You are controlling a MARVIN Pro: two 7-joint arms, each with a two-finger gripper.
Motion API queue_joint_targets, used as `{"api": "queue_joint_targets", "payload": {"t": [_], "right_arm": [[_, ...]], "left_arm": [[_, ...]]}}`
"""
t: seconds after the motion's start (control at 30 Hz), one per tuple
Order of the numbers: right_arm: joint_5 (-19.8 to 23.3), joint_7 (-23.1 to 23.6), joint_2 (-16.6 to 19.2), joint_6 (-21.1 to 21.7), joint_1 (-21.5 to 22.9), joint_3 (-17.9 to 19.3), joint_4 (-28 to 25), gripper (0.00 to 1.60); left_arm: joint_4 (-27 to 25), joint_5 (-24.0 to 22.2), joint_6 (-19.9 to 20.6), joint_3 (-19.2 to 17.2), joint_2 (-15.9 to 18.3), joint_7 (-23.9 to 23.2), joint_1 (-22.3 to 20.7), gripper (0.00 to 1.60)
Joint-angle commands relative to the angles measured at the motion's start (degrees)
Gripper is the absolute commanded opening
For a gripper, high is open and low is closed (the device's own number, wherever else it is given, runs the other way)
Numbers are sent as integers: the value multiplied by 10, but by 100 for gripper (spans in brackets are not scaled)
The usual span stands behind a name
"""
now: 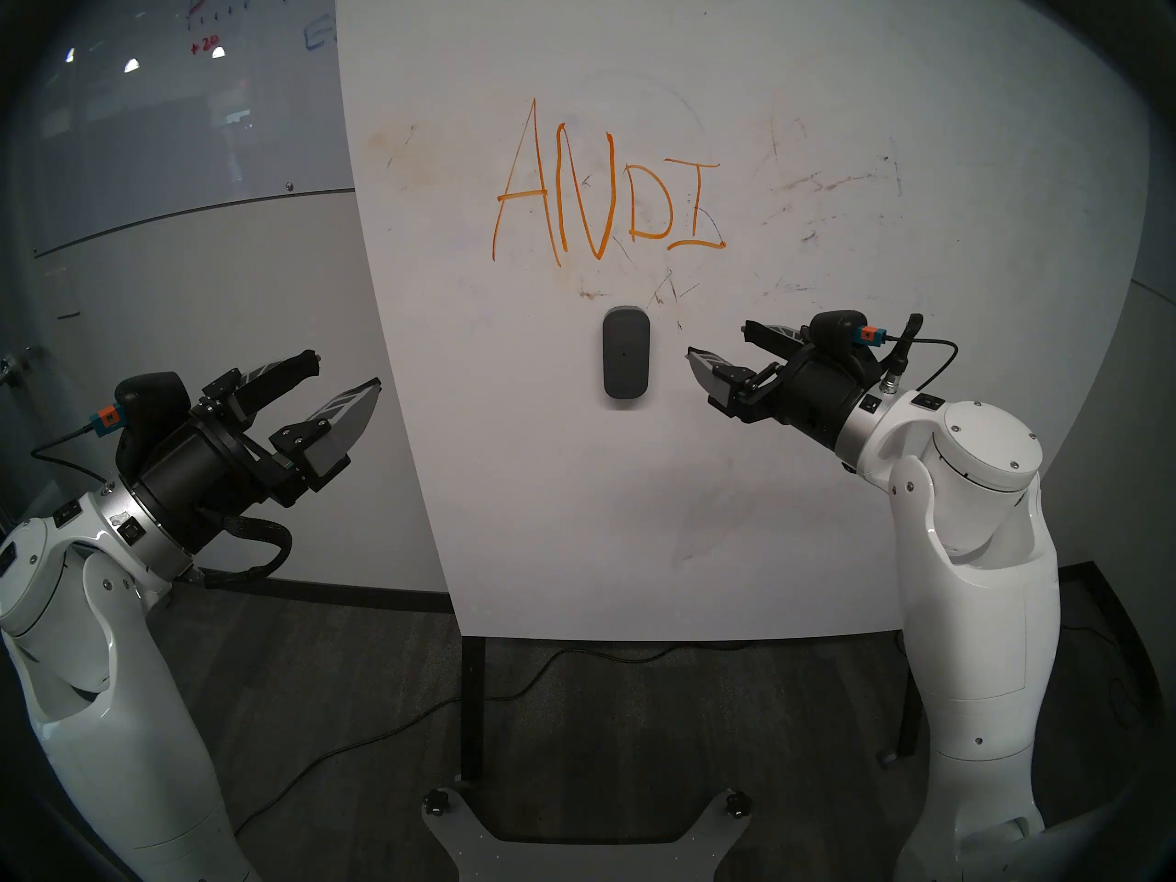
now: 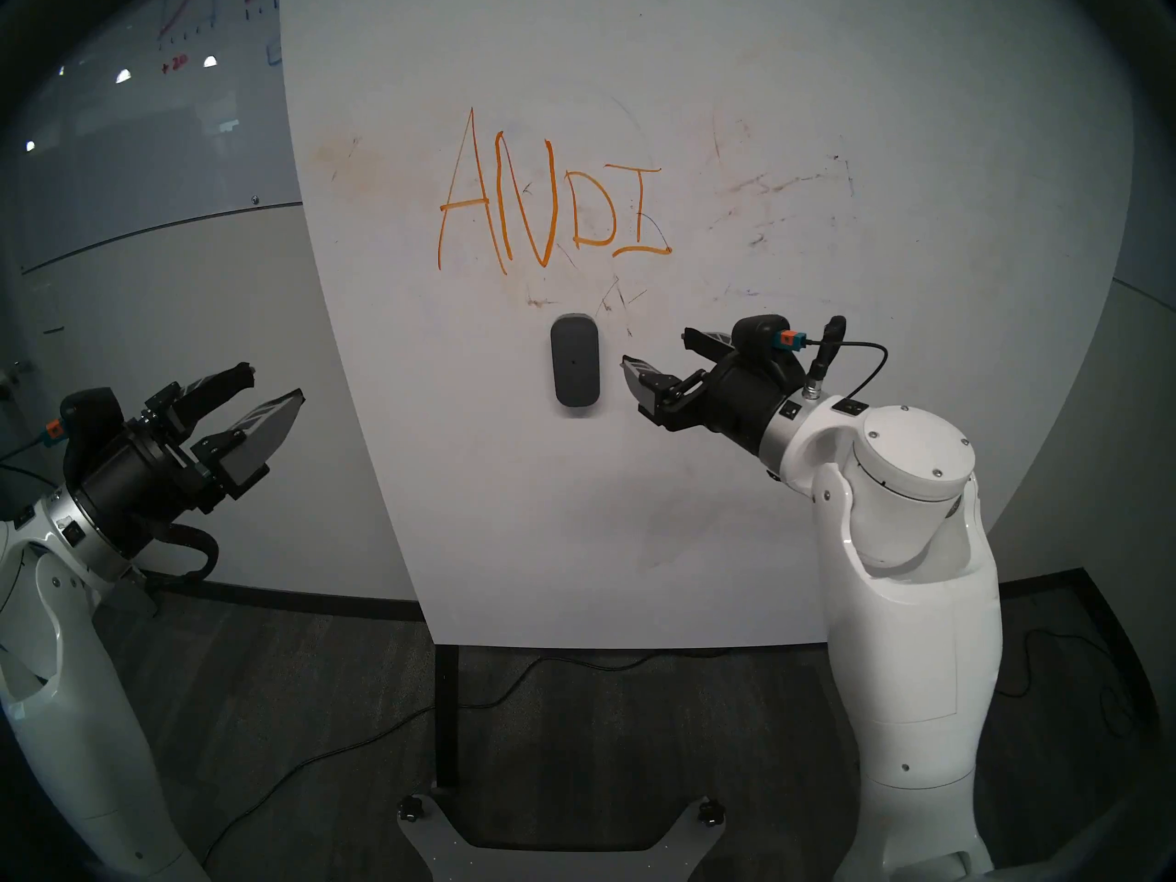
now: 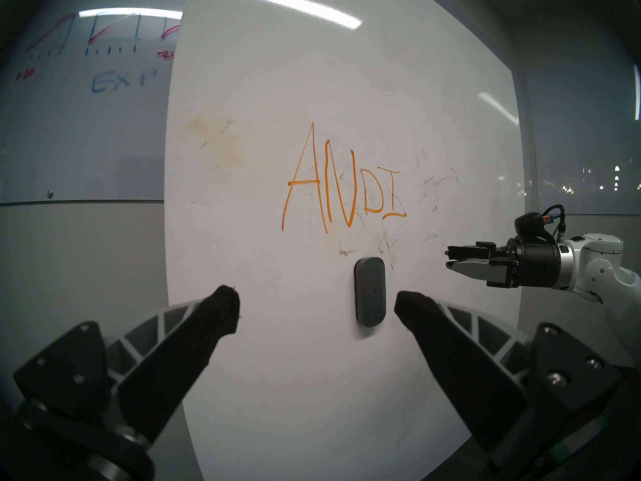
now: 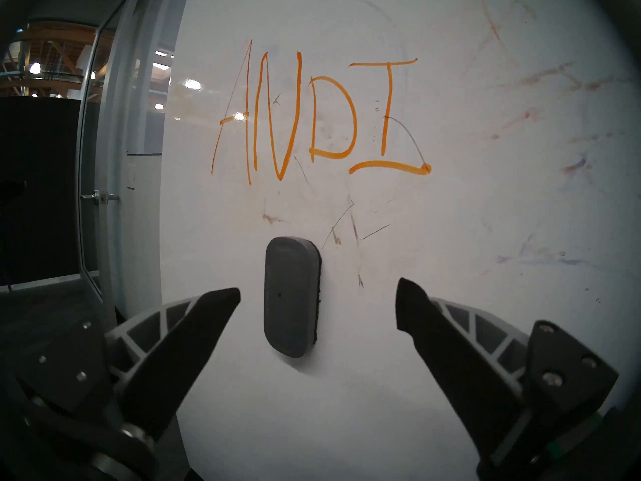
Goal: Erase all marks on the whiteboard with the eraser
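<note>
The whiteboard (image 1: pixel 700 480) stands upright in front of me. The marks (image 1: pixel 604 193) are orange letters, ANDI, at its upper middle. The eraser (image 1: pixel 626 352), a dark grey oblong block, sticks upright to the board just below the letters. My right gripper (image 1: pixel 718 340) is open, a short way right of the eraser and pointing at it. In the right wrist view the eraser (image 4: pixel 289 296) shows ahead between the spread fingers (image 4: pixel 194 334), apart from them. My left gripper (image 1: pixel 344 371) hangs open by the board's left edge, empty. From the left wrist the eraser (image 3: pixel 370 291) is ahead.
A glass wall board (image 1: pixel 191 98) with red and blue graphs hangs behind on the left. Black legs (image 1: pixel 472 702) carry the whiteboard, with cables (image 1: pixel 382 728) on the dark floor. My base plate (image 1: pixel 582 823) is below. Faint scratches (image 1: pixel 821 187) mark the board's right.
</note>
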Motion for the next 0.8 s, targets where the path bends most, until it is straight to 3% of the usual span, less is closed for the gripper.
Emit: {"api": "queue_joint_targets", "payload": {"t": [0.0,0.77], "right_arm": [[-6,-10,-12,3,4,-20,-19,160],[-37,-41,-51,35,3,-102,-21,160]], "left_arm": [[-10,2,1,1,1,1,-2,160],[-10,6,2,1,-2,-3,-4,160]]}}
